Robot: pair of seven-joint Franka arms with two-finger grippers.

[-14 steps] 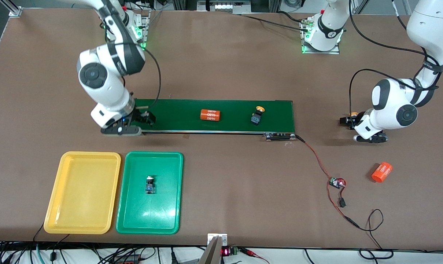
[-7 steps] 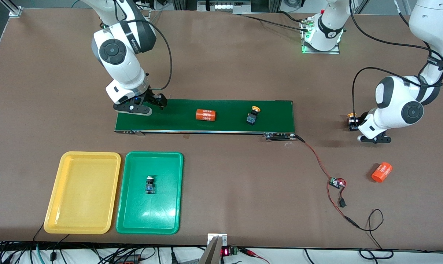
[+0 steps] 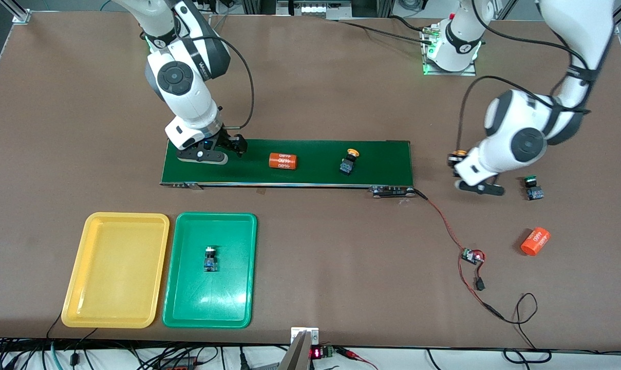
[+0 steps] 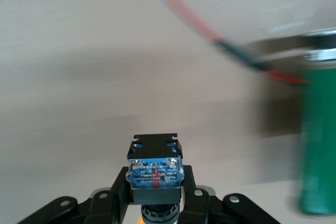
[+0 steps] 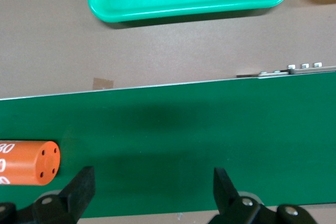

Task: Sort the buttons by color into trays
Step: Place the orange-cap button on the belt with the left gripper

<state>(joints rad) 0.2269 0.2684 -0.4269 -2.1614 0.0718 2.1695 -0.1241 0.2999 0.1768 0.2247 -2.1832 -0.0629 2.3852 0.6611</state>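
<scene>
Left wrist view: button (image 4: 155, 170) in left pincer (image 4: 155, 203), seemingly.

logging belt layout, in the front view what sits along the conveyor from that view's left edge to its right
right gripper open over the belt's end → orange cylinder → yellow-capped button, both on the conveyor belt

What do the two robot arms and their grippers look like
Both arms are glossy white with rounded shells, dark grey bands at the joints and round dark grey caps on the elbows. A black cable loops along each forearm to the wrist. The left gripper and the right gripper are black with two short fingers on a flat black bar. Each base shows a green light.
</scene>
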